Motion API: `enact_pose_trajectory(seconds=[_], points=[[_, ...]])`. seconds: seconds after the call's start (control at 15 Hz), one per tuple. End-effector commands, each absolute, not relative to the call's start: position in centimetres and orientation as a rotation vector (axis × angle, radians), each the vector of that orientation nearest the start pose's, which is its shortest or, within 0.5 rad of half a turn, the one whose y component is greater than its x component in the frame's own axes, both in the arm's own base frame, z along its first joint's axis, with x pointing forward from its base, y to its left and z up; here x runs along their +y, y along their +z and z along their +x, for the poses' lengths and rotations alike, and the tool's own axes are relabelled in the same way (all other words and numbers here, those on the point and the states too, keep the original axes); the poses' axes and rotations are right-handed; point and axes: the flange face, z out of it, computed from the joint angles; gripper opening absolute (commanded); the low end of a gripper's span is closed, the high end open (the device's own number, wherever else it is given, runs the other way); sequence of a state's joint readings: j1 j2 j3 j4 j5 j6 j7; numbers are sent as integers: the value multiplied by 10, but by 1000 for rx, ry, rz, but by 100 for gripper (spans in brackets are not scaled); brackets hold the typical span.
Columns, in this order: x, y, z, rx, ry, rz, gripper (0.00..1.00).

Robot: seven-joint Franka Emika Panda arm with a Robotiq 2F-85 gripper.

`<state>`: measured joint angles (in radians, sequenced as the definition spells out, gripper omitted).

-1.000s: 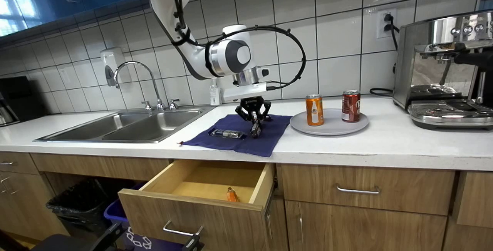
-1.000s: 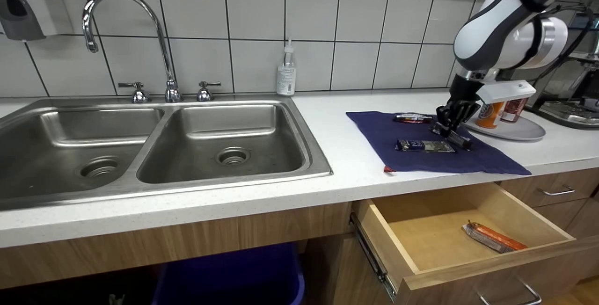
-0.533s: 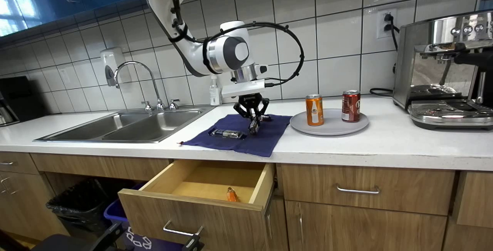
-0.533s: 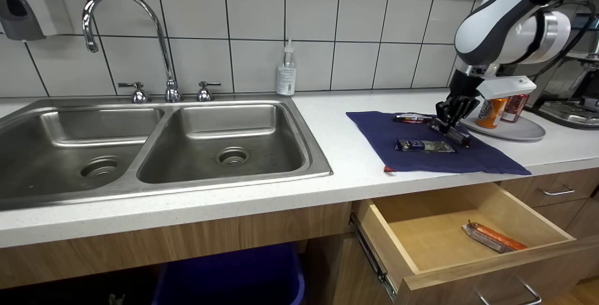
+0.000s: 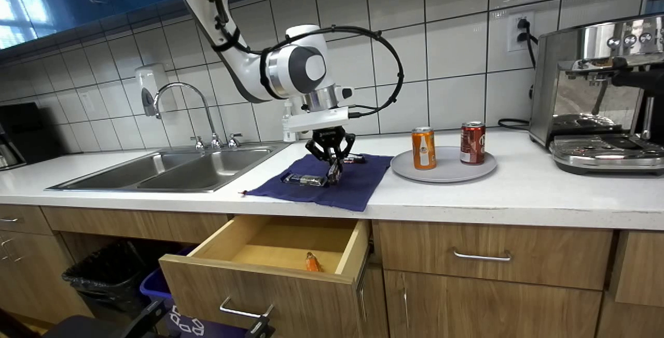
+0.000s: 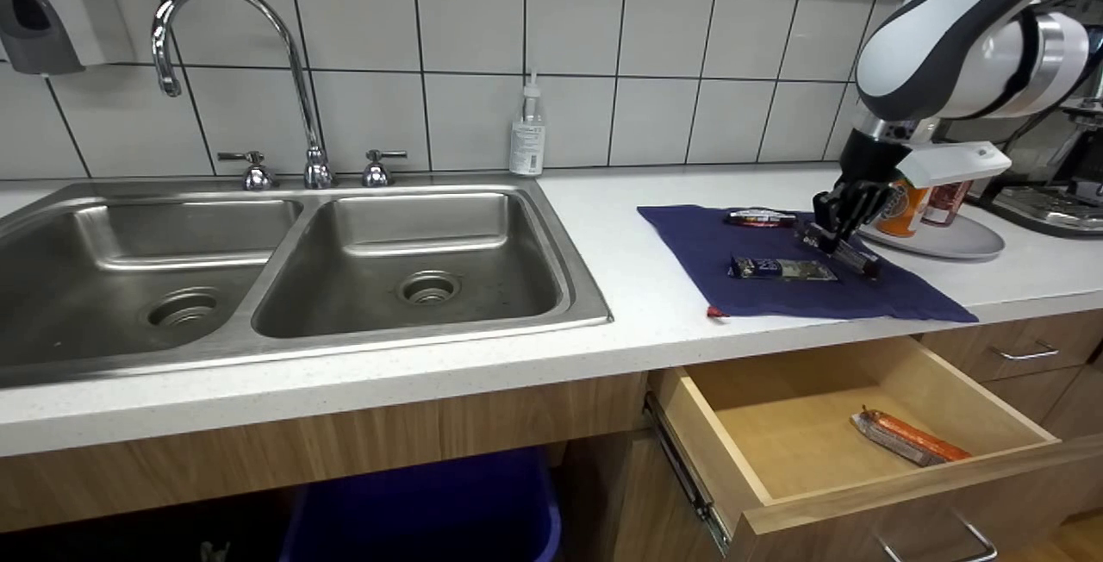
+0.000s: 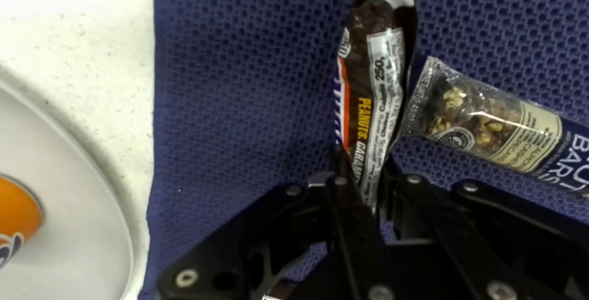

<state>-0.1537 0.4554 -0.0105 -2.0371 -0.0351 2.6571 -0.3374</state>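
Black two-finger claw point(image 7: 366, 178) is clamped on a long, dark-brown plastic-wrapped candy bar point(image 7: 372, 88), held over a navy-blue textured cloth point(image 7: 244, 106); can't tell if the bar touches the cloth. Just beside it on the cloth lies a clear-and-navy wrapped nut bar point(image 7: 497, 125), with a dark shiny-wrapped bar point(image 6: 760, 217) farther back toward the white tiled wall point(image 6: 719, 36) in an exterior view. Farther out, a round light-gray plate point(image 5: 448, 167) on the white counter point(image 5: 524, 190) carries an orange metal can point(image 5: 424, 149) and a red metal can point(image 5: 472, 143), and below, a pulled-out wooden drawer point(image 6: 793, 433) holds an orange-and-brown wrapped bar point(image 6: 909, 439).
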Motion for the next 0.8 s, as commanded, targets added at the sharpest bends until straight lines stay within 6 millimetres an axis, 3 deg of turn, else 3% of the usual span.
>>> enact_pose_trajectory(seconds=[0.0, 0.73], points=[[-90, 246, 576, -390, -267, -3172, 4], [-70, 243, 503, -568, -242, -3182, 4]])
